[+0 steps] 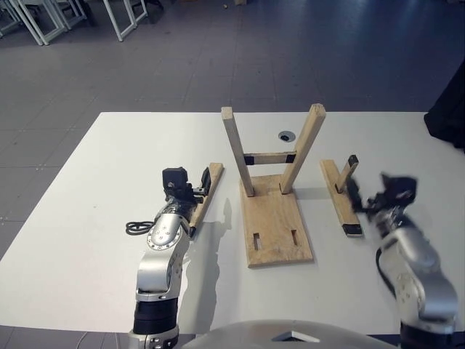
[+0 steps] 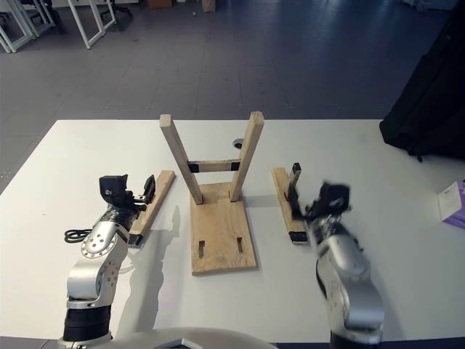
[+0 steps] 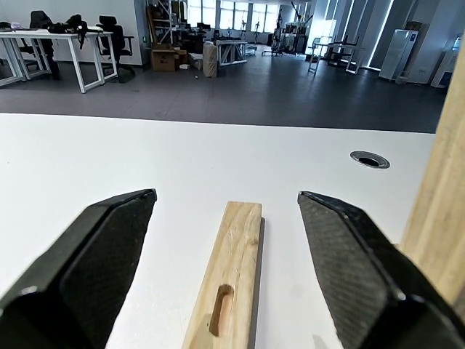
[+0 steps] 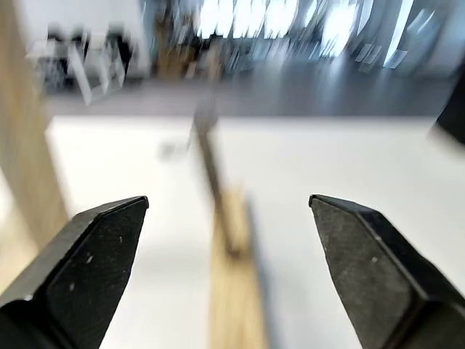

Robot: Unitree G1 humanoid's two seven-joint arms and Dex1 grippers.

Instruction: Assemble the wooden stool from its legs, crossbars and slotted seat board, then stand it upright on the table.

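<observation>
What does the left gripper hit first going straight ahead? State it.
Can't tell whether it hits anything: the pale slotted wooden leg lies flat on the white table, seen between the left gripper's open fingers, running ahead. Height above it is unclear.

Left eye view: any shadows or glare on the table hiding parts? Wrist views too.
Left eye view: the left arm throws a soft shadow on the table beside the seat board, whose slots are readable; no glare. Left wrist view: evenly lit, thin shadow along the loose leg. Right wrist view: windows behind glare white.
</observation>
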